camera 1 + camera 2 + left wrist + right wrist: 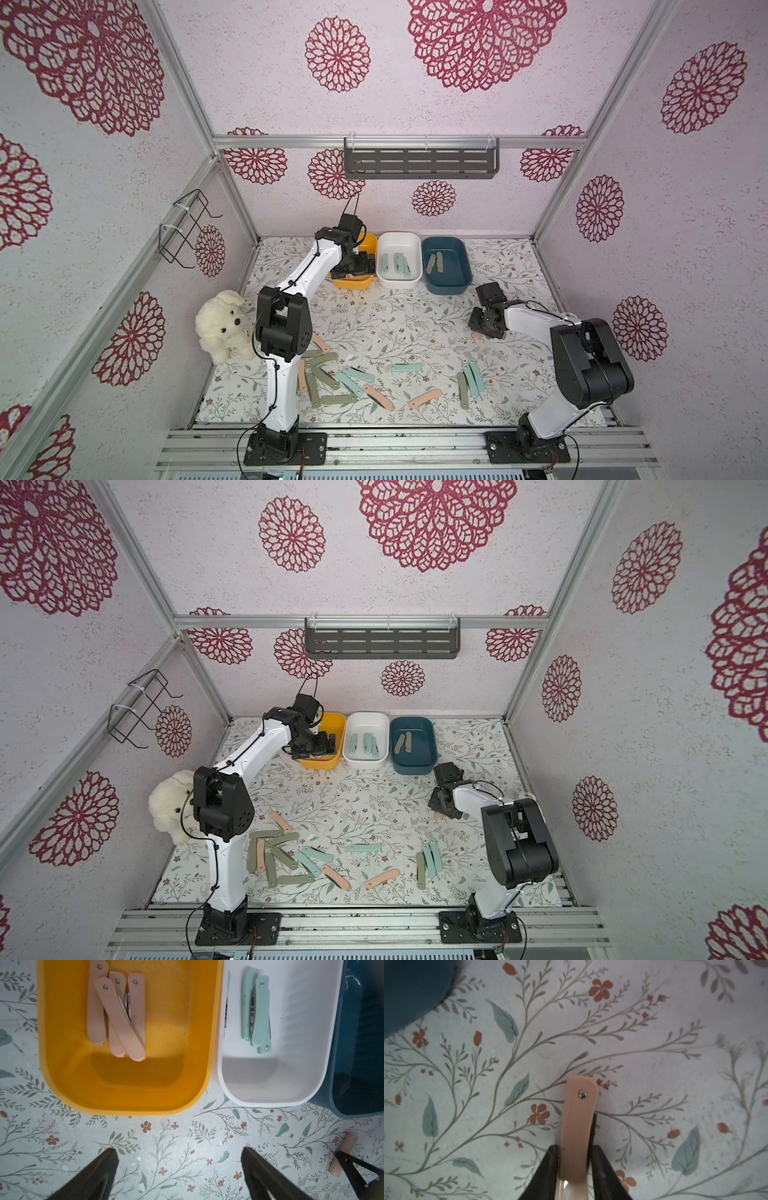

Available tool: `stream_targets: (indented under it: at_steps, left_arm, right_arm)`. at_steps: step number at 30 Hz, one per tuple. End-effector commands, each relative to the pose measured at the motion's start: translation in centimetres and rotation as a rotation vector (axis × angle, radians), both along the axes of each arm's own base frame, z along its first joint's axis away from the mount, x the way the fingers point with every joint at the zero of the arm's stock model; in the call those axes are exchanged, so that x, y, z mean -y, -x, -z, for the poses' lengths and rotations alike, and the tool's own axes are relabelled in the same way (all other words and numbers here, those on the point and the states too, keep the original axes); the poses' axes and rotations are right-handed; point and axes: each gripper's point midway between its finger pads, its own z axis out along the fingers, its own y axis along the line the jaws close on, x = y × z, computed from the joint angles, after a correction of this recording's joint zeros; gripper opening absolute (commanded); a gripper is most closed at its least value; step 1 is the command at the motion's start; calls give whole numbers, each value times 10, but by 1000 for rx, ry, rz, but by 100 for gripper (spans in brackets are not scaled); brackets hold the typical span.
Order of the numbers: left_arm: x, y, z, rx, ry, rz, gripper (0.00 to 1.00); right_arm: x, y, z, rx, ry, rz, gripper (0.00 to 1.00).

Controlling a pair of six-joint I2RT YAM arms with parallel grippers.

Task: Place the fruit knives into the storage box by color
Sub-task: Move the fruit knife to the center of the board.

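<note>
— Where do the boxes sit?
— Left box (351, 283), middle box (399, 236), right box (449, 288): a row on the table's (395, 320) far side, knives (400, 264) inside each.
— The rest?
— Loose knives (405, 367) lie near; toy dog (226, 324), left.

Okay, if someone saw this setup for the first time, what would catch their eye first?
Probably the fluffy white toy dog at the left edge of the table, and the pastel knives strewn across the front. Then the yellow bin, white bin and blue bin lined up at the back.
</note>
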Motion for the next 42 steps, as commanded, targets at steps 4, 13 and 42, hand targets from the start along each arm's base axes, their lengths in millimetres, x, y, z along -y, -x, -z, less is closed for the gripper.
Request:
stream_targets:
  at_steps: [4, 13, 42]
  left_arm:
    - [-7, -4, -20, 51, 4, -8, 97]
    - [-14, 8, -25, 35, 15, -48, 97]
    - [-60, 67, -33, 22, 62, -167, 97]
  right_arm:
    - [-14, 15, 14, -52, -90, -28, 24]
    - [-50, 26, 5, -36, -127, -121, 24]
    - [-250, 14, -19, 94, -282, -504, 24]
